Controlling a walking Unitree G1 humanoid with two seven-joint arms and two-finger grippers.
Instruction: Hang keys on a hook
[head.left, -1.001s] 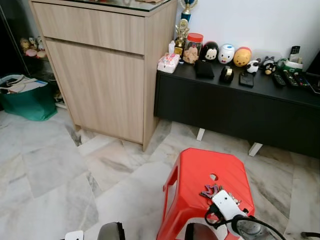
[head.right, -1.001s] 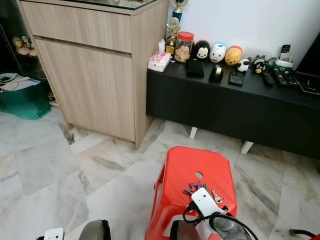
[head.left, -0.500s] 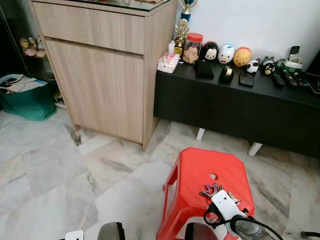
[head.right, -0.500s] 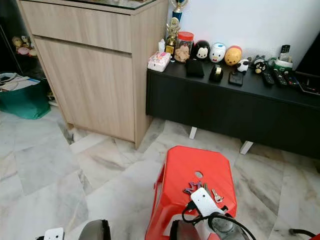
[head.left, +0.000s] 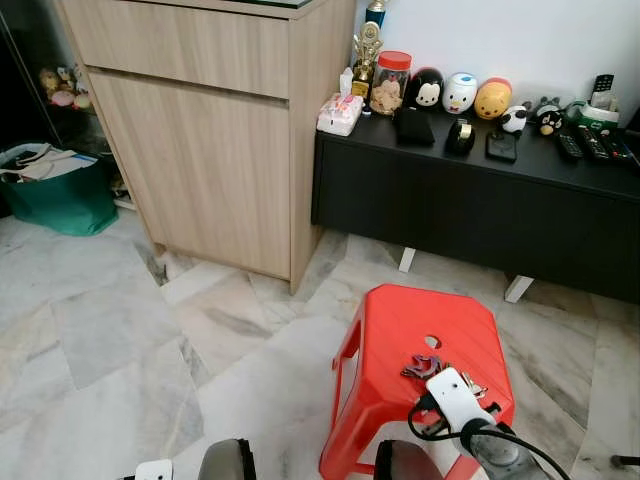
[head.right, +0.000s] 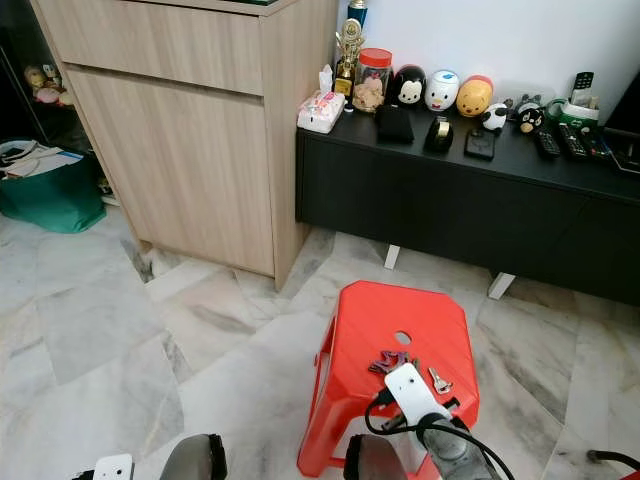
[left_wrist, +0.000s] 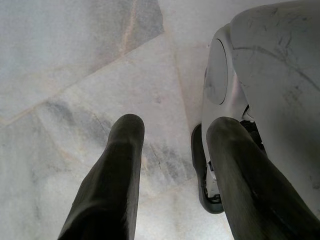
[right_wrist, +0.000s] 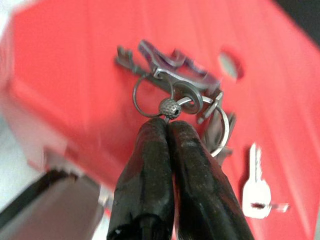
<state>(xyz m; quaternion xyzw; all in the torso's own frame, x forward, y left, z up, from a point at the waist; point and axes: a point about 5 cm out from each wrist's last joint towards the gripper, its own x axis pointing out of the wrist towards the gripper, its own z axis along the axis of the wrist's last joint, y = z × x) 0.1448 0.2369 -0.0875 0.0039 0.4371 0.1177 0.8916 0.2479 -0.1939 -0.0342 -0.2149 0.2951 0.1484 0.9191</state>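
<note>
Red stool (head.right: 400, 330) lower centre, our right gripper (right_wrist: 167, 131) pinched on the keys (right_wrist: 177, 87), our left gripper (left_wrist: 172, 132) parted over marble floor (left_wrist: 75, 60).

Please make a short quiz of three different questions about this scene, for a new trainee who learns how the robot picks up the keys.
1. True or false: the right gripper is shut on the keys.
2. On what do the keys lie? A) black cabinet B) red stool C) floor
3. Fill in: the left gripper hangs open above the marble ____.

Key:
1. True; the fingertips pinch the key ring.
2. B, the red stool.
3. floor.
</note>
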